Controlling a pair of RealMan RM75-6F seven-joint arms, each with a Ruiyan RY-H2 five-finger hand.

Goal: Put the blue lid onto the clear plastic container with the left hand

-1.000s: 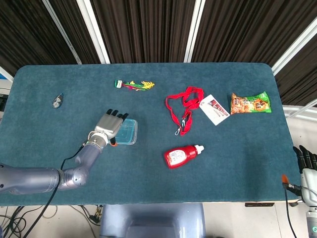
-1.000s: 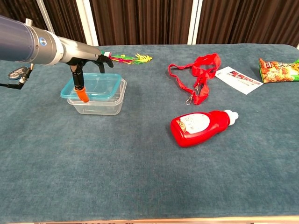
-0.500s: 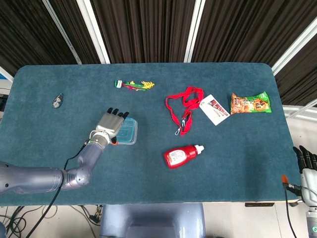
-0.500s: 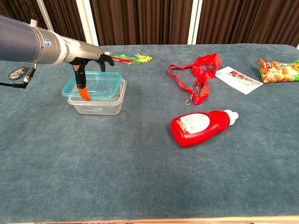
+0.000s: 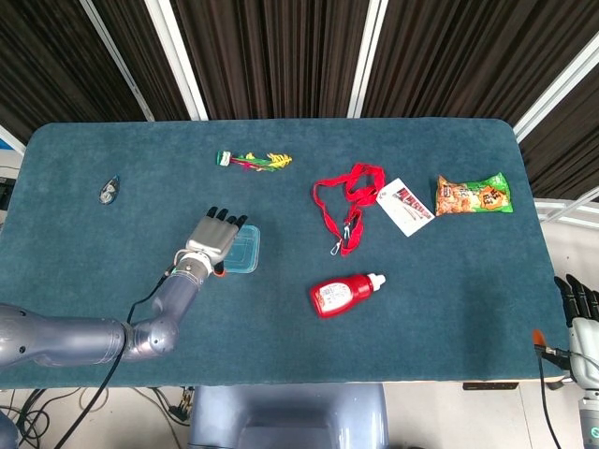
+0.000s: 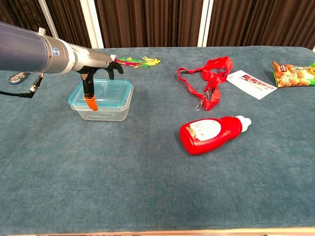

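Note:
The blue lid [image 6: 110, 90] lies on top of the clear plastic container [image 6: 109, 111] left of the table's centre, nearly square with its rim. My left hand [image 6: 97, 66] reaches over the lid from the left. Its fingers stretch across the top, and its orange-tipped thumb [image 6: 91, 102] points down against the lid's front edge, so it still grips the lid. From the head view the left hand [image 5: 214, 238] covers the lid's [image 5: 245, 251] left part. My right hand [image 5: 580, 305] hangs off the table's near right corner, fingers apart and holding nothing.
A red squeeze bottle [image 6: 211, 132] lies on its side right of the container. Further back are a red lanyard [image 6: 209, 78], a white card [image 6: 252, 81], a snack bag [image 5: 473, 195], a colourful bundle [image 5: 255, 160] and a small metal clip [image 5: 109, 191].
My left hand has shifted the lid to the right and lowered it; it was offset to the left and raised, and now it sits over the container's rim.

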